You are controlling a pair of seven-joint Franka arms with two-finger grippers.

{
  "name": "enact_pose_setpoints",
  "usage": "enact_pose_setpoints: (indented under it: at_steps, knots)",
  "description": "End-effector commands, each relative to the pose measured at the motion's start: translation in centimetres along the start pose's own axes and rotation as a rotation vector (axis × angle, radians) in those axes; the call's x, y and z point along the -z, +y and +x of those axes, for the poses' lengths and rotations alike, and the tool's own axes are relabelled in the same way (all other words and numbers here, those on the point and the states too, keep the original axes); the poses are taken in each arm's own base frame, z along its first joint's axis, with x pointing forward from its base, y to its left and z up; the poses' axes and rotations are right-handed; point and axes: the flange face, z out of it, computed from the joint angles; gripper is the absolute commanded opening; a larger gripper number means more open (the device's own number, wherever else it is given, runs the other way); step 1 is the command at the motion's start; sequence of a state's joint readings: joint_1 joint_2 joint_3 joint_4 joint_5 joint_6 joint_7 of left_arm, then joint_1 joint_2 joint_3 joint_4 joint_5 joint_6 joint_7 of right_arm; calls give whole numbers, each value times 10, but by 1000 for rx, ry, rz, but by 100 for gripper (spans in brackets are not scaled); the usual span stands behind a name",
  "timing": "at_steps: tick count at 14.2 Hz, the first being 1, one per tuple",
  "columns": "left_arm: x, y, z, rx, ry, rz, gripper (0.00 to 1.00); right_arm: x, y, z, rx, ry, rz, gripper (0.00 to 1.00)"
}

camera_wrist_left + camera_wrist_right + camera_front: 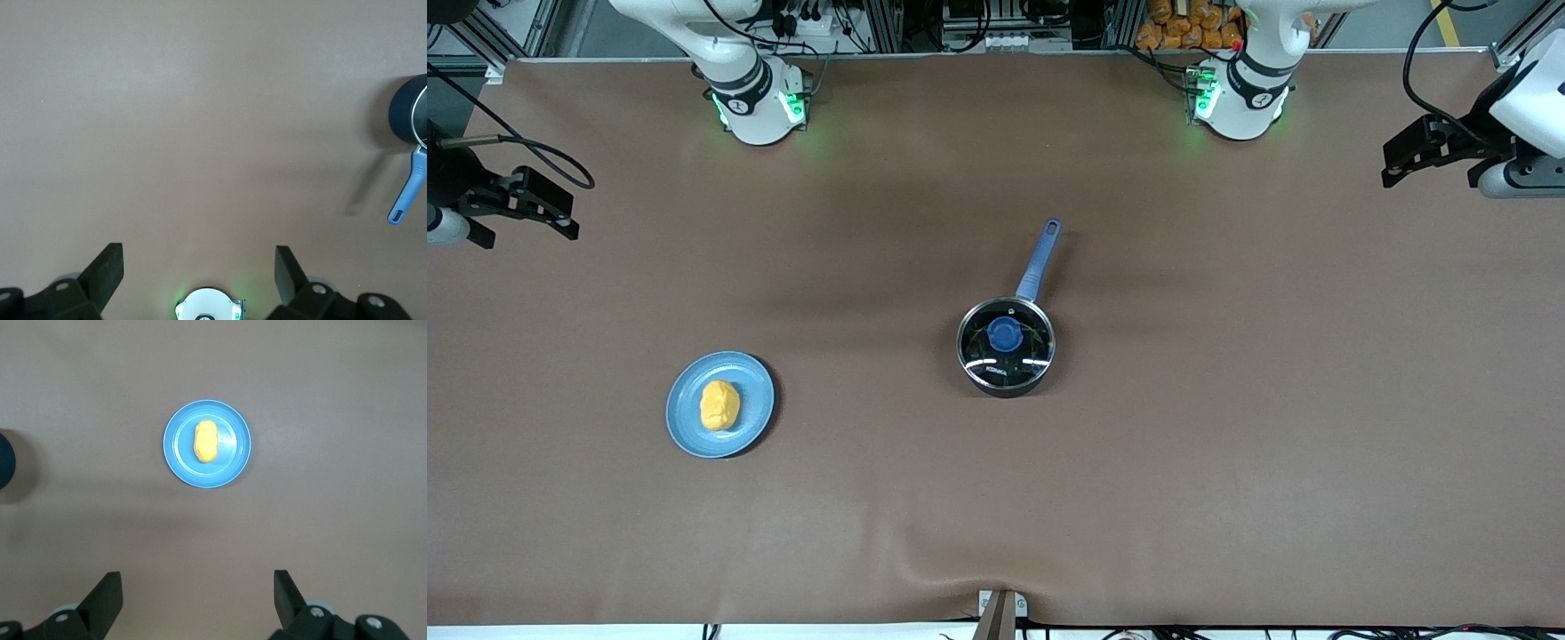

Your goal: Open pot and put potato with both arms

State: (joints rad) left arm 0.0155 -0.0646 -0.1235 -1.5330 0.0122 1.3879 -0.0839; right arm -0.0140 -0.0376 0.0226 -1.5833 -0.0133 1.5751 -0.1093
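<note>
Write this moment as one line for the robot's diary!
pot: lid on | potato: on blue plate | left tool: open, waiting | right tool: open, above plate

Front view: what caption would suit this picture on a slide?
Lidded pot mid-table, potato on a blue plate, left gripper and right gripper open, waiting at the table's ends.

The pot point(1006, 347) stands near the middle of the table point(1227, 444), its lid point(1006, 338) on it and its handle point(1040, 260) pointing toward the robots' bases. The plate point(720, 404) lies well apart from it, toward the right arm's end and slightly nearer the front camera. The potato point(719, 405) rests on the plate.
</note>
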Motion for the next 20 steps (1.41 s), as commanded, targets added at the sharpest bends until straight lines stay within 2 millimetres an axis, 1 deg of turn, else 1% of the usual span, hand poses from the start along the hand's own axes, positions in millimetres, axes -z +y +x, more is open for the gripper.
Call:
enact_pose_setpoints:
  at_steps: [1, 4, 5, 7, 8, 9, 10, 11, 13, 14, 15, 16, 17, 18, 19, 20]
  knots:
    - [5, 0, 1, -17, 6, -15, 100, 7, 5, -2, -11, 28, -4, 100]
    - [7, -2, 2, -13, 9, -19, 100, 8, 7, -1, -14, 33, -2, 100]
    - [2, 0, 6, -20, 0, -16, 100, 11, 6, -1, -12, 39, -4, 100]
    - [-9, 17, 16, -43, -15, -30, 100, 13, 6, -1, -14, 44, -3, 100]
    - [-14, 42, 22, -78, -17, -58, 100, 12, 5, 0, -12, 41, 1, 100]
    - [-20, 61, 30, -106, -24, -77, 100, 11, 4, 0, -8, 37, 0, 100]
    - [-26, 78, 41, -122, -18, -81, 100, 13, 4, -1, -9, 41, -2, 100]
    - [-30, 97, 45, -132, -12, -83, 100, 11, 3, 0, -9, 35, 1, 100]
    - [-44, 136, 54, -86, 3, -89, 100, 8, 3, 0, -8, 26, 2, 100]
    - [-54, 163, 57, -31, 4, -92, 100, 4, 5, 1, -11, 23, 3, 100]
    - [-65, 191, 62, 11, 17, -101, 100, -6, 7, 4, -14, 10, 6, 100]
    - [-80, 215, 69, 43, 14, -100, 100, -14, 9, 9, -17, 10, 9, 100]
    - [-89, 236, 74, 80, 17, -107, 100, -30, 15, 14, -29, -3, 14, 100]
    - [-99, 249, 81, 104, 10, -112, 100, -41, 18, 19, -34, -2, 15, 100]
    - [-115, 267, 84, 123, 0, -111, 100, -56, 19, 23, -34, -5, 17, 100]
    - [-124, 290, 82, 161, 11, -118, 100, -73, 21, 27, -37, 1, 17, 100]
